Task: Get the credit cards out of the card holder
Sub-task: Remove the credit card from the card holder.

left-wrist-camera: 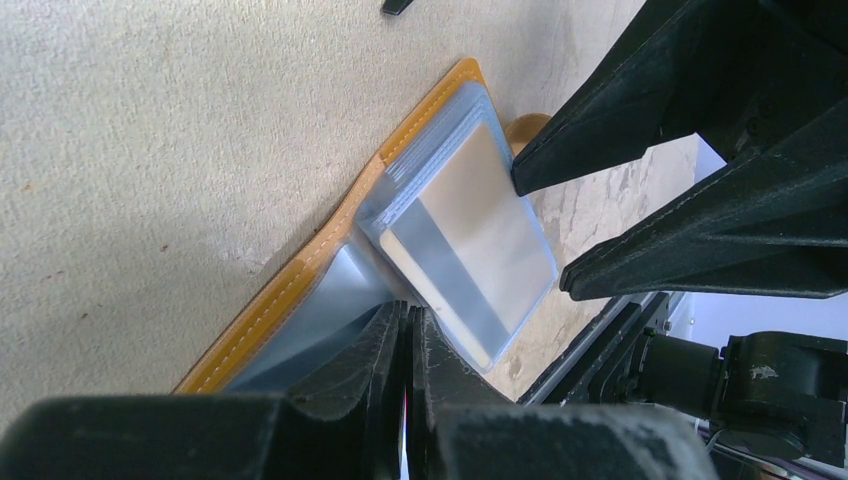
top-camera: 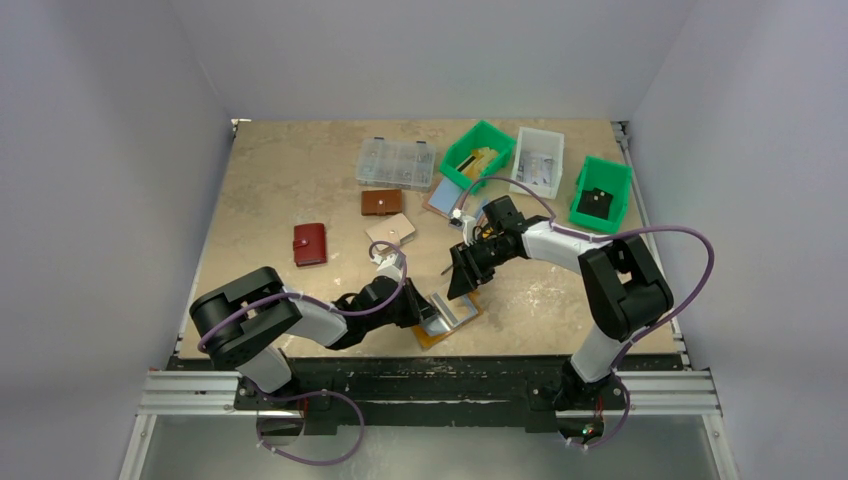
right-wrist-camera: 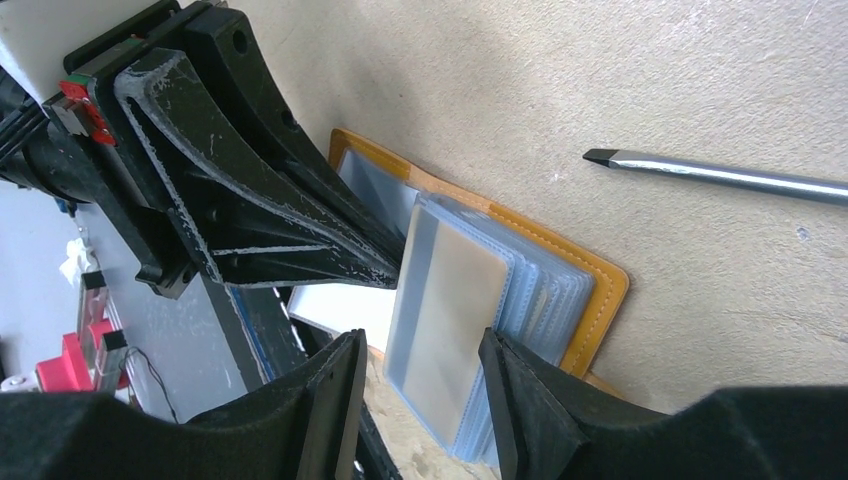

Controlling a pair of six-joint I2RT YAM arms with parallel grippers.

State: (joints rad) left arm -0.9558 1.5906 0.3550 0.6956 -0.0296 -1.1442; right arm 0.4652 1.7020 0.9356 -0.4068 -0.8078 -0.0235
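Note:
The mustard card holder (top-camera: pixel 436 337) lies open near the table's front edge, its stitched rim (right-wrist-camera: pixel 600 290) showing around a fanned stack of clear sleeves. A cream-white credit card (right-wrist-camera: pixel 450 310) sits in the top sleeve (left-wrist-camera: pixel 470 240). My left gripper (left-wrist-camera: pixel 410 320) is shut, and its tip presses on the holder's pale blue inner half beside the fold. My right gripper (right-wrist-camera: pixel 420 345) is open. Its fingers (left-wrist-camera: pixel 600 140) straddle the free end of the sleeve stack, one on each side, without clamping it.
A screwdriver (right-wrist-camera: pixel 720 175) lies on the table just beyond the holder. Farther back are a red wallet (top-camera: pixel 310 244), a brown wallet (top-camera: pixel 381 202), a beige one (top-camera: pixel 390 231), a clear organiser box (top-camera: pixel 396 163), two green bins (top-camera: pixel 477 155) (top-camera: pixel 601 193) and a white bin (top-camera: pixel 537 161).

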